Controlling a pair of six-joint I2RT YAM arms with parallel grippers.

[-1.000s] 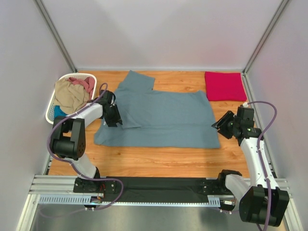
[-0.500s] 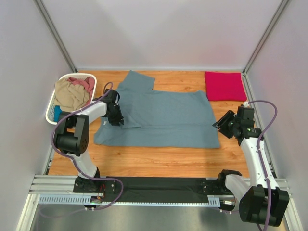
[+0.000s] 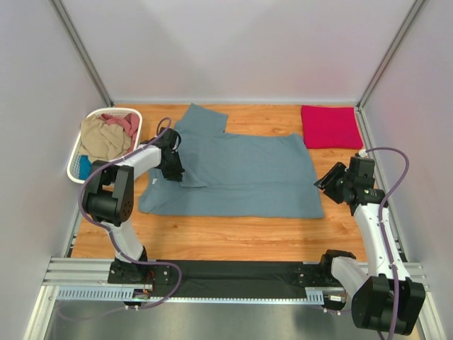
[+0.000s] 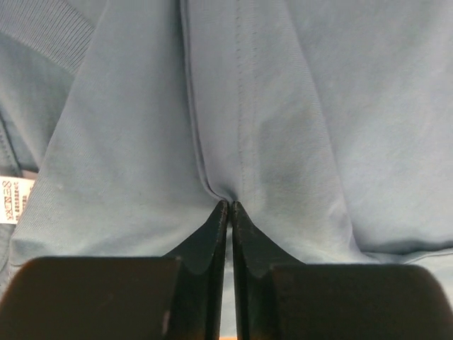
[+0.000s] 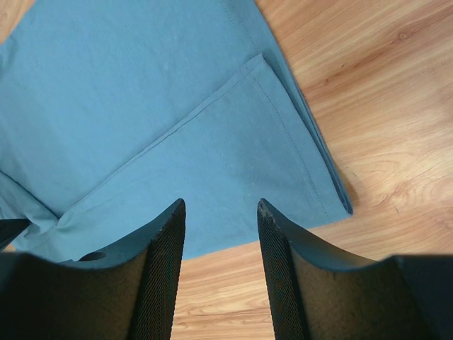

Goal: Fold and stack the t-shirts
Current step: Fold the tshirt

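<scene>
left gripper point(image 4: 228, 205) pinching grey-blue t-shirt point(image 3: 241, 173) fold; right gripper point(image 5: 219, 209) jaws apart over hem.

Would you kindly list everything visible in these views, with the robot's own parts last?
grey-blue t-shirt: one, slate grey-blue, spread flat in the middle
crimson-pink t-shirt: one, crimson-pink, folded, far right corner
laundry basket: one, white slatted, far left edge
tan t-shirt: one, tan, bunched on top in the basket
dusty-pink t-shirt: one, dusty pink, at the basket's far side
bright-blue t-shirt: one, bright blue, peeking out at the basket's near end
table: one, orange wood grain, under everything
left gripper: one, black, shut on a pinch of the grey-blue t-shirt
right gripper: one, black, open, over the grey-blue t-shirt's right hem
</scene>
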